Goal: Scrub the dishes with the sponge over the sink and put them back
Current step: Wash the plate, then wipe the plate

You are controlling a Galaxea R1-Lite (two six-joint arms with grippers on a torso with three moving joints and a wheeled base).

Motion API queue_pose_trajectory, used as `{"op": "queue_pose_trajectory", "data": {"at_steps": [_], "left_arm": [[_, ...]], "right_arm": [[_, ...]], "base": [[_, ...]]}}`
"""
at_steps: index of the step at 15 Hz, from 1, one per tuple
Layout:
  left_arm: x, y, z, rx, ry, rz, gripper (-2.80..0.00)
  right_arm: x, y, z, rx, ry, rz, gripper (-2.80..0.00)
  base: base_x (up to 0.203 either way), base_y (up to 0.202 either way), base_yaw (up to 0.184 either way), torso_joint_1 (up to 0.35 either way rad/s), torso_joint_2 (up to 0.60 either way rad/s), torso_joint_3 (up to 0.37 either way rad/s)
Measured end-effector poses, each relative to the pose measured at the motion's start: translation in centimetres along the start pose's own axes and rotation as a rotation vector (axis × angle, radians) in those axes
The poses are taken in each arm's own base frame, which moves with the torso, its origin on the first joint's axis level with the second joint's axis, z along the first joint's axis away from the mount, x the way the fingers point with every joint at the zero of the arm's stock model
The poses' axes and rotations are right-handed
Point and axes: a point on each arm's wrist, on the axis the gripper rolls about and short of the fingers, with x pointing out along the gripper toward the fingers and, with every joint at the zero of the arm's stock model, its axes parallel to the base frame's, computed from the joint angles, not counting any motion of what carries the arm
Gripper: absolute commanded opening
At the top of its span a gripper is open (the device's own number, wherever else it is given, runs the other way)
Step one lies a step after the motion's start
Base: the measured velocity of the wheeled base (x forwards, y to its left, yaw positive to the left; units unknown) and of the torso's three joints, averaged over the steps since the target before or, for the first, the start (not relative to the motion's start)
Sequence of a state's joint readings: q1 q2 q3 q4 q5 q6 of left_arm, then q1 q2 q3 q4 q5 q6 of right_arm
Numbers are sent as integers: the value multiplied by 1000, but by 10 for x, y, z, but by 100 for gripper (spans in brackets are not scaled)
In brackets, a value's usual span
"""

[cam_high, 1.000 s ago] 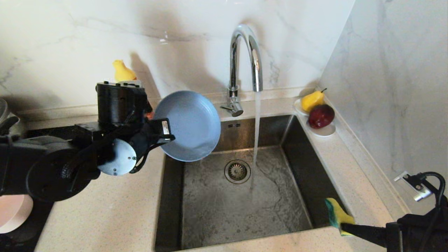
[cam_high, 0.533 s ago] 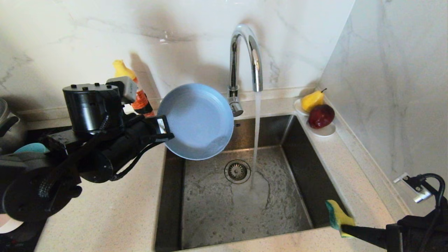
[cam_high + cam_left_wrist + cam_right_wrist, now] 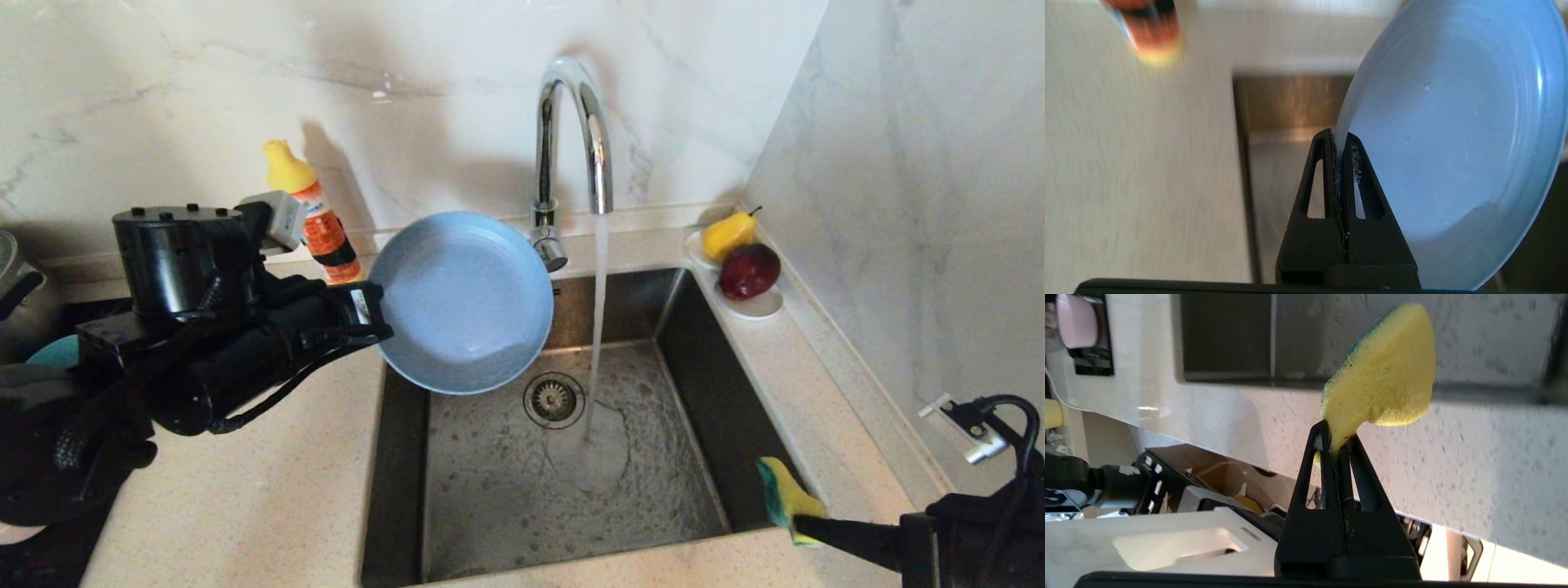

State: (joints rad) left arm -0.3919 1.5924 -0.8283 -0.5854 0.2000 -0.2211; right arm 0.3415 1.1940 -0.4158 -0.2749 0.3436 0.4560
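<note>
While the left pincer (image 3: 377, 309) grips it, the plate (image 3: 465, 302) (tilted) has shifted toward the water stream (image 3: 598, 327).

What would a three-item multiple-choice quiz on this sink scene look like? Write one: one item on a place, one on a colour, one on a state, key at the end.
1. Where is the sponge?
A. In the right hand, over the sink's near right corner
B. On the sink floor
C. Against the plate

2. What colour is the plate in the left hand?
A. Pale pink
B. White
C. Grey-blue

3. What is the state of the tap?
A. Off
B. Running, the stream falling beside the plate into the sink
C. Running onto the plate

Key: 1 A, the head view shows the sponge pinched in the right hand's fingertips; 2 C, the plate's face is grey-blue in the head and left wrist views; 3 B, the water falls to the plate's right.
</note>
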Motion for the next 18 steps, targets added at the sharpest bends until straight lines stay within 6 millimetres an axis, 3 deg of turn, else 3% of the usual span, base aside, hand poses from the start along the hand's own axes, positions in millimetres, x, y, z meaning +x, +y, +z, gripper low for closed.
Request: {"op": "queue_pose_trajectory", "data": {"at_steps": [7,14,18], "left_arm": [[-31,1,-2,-88,363,-174,-280],[-42,-4,-26,59,369,-213,-280],[-35,-23,-37,89,247,-196,-280]], "right_arm": [[-6,26,24,-58,-38,154,-280],[1,67,38,-154,-16,318,-280],[24,80,40,-173,42,348,-280]], "base": [[0,0,0,0,0,0],[0,0,0,0,0,0],[0,0,0,0,0,0]]}}
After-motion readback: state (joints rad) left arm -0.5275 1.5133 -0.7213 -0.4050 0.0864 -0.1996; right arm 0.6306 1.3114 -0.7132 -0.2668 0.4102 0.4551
